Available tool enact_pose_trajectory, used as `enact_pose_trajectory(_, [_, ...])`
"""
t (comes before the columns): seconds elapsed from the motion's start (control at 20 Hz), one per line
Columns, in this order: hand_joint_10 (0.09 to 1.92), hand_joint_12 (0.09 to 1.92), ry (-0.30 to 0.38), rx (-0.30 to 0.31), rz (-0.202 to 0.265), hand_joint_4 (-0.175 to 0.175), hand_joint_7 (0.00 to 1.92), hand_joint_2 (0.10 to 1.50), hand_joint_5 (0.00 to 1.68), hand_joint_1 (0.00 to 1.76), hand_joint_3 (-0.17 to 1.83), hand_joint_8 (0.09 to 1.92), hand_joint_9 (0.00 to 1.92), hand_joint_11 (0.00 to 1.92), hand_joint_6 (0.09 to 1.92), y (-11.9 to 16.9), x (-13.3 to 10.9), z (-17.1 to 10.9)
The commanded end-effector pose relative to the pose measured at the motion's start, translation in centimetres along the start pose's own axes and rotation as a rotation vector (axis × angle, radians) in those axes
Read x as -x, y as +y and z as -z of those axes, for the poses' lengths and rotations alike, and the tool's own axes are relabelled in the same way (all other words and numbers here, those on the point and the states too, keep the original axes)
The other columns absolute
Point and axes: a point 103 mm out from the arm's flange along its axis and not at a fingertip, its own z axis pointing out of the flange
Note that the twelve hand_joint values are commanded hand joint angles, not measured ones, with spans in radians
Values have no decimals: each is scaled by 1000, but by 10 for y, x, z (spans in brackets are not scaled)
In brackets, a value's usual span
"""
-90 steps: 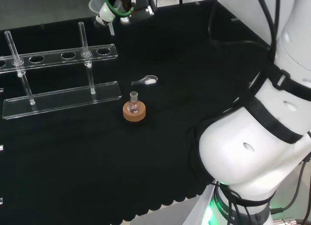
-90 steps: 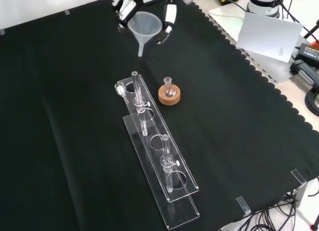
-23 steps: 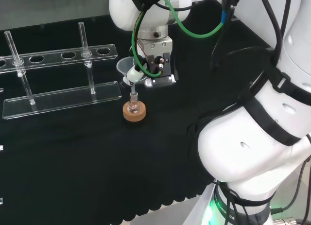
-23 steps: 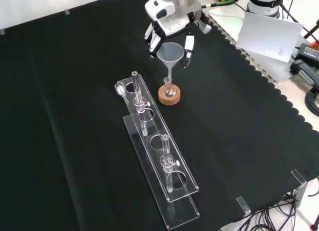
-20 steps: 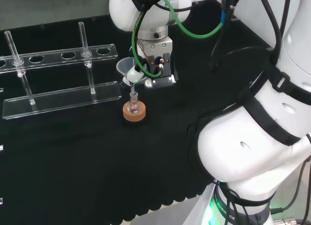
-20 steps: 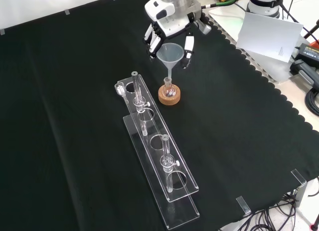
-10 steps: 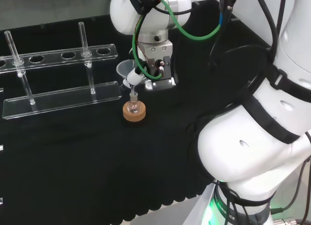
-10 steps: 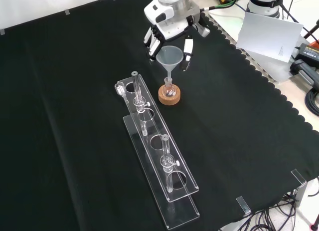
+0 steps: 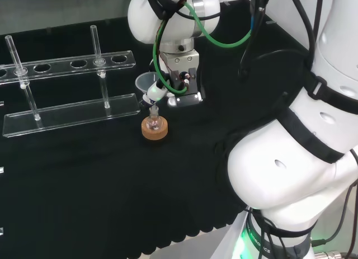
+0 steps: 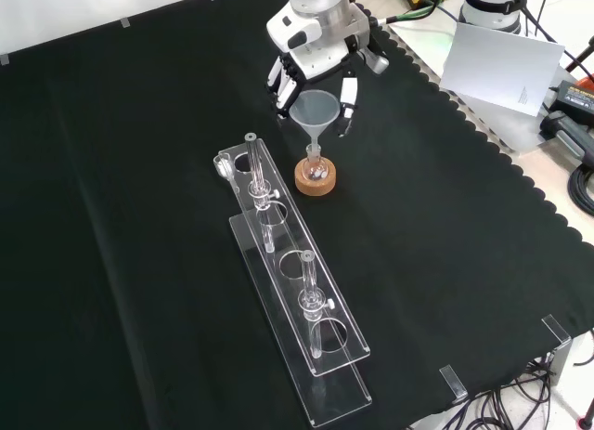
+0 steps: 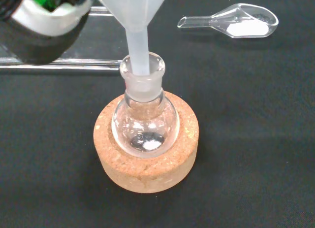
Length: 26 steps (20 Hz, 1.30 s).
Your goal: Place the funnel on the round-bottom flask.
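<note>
Directly beneath the hand (image 10: pixel 316 72), the funnel (image 10: pixel 316 108) has come down over the last half second: its stem, which hung at the mouth of the round-bottom flask (image 11: pixel 145 120) a moment ago, now reaches into the neck, as the wrist view shows. Fingers remain curled about the funnel's cone, pinching it from either side. The flask sits upright in its cork ring (image 11: pixel 146 159) on the desk (image 10: pixel 139 170), below the palm. Insertion looks begun but not finished; the cone seems not yet seated, so a little more lowering should come before release.
</note>
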Motion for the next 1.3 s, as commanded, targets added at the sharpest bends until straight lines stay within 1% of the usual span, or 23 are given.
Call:
enact_pose_trajectory(0.05, [638,1197,4,3,-1,175,1010,1079,991,1016,43,920,1213,736,989,1,2,-5])
enact_pose_trajectory(0.25, [637,1195,5,-5,-1,175,1004,1081,988,1014,41,921,1211,737,993,3,6,-11])
enact_pose_trajectory(0.7, [640,1190,-1,-11,-11,175,989,1091,975,1010,33,933,1201,739,1014,5,4,-16])
enact_pose_trajectory(0.8, [643,1183,-1,-7,-12,56,974,1051,931,940,13,939,1189,735,905,5,4,-17])
enact_pose_trajectory(0.85, [643,1180,-1,-6,-12,20,967,1039,919,921,8,941,1182,734,869,5,3,-18])
enact_pose_trajectory(0.9, [642,1179,-2,-7,-12,0,962,1033,912,910,5,941,1175,732,847,5,3,-18])
enact_pose_trajectory(1.0, [642,1177,2,-9,-15,-16,954,1029,904,902,4,941,1166,729,829,6,3,-20])
enact_pose_trajectory(1.3, [642,1178,-2,-13,-11,-24,939,1027,891,898,3,941,1153,725,819,9,-1,-26])
